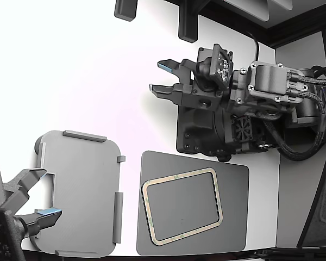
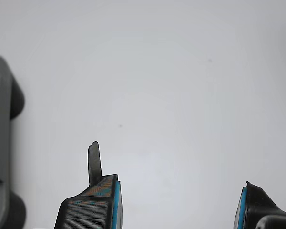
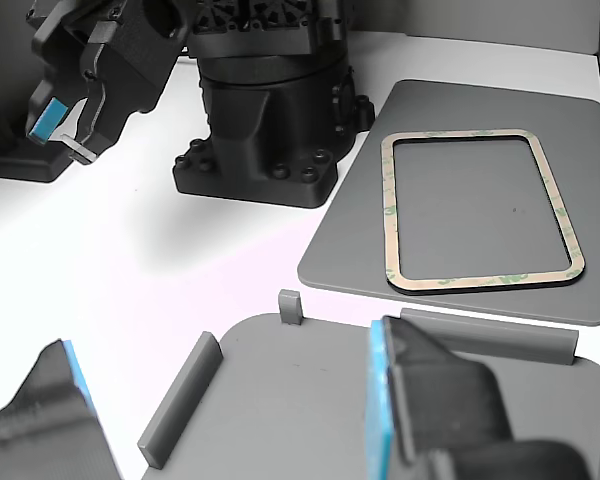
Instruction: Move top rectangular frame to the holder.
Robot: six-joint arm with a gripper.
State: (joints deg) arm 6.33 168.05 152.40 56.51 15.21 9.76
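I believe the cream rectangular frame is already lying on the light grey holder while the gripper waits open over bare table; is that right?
Not quite. The cream frame lies on the dark grey pad, not on the light grey holder, which sits beside the pad with nothing lying on it, as the exterior view shows. The rest stands: the gripper is open over bare white table.

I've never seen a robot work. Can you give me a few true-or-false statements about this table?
1. The thin cream rectangular frame lies on the dark grey flat pad. True.
2. The light grey plate with raised edge tabs already holds the frame. False: its surface is bare.
3. The gripper over the white table has its fingers apart and holds nothing. True.
4. In the exterior view, the pad lies to the left of the plate. False: it lies to the plate's right.
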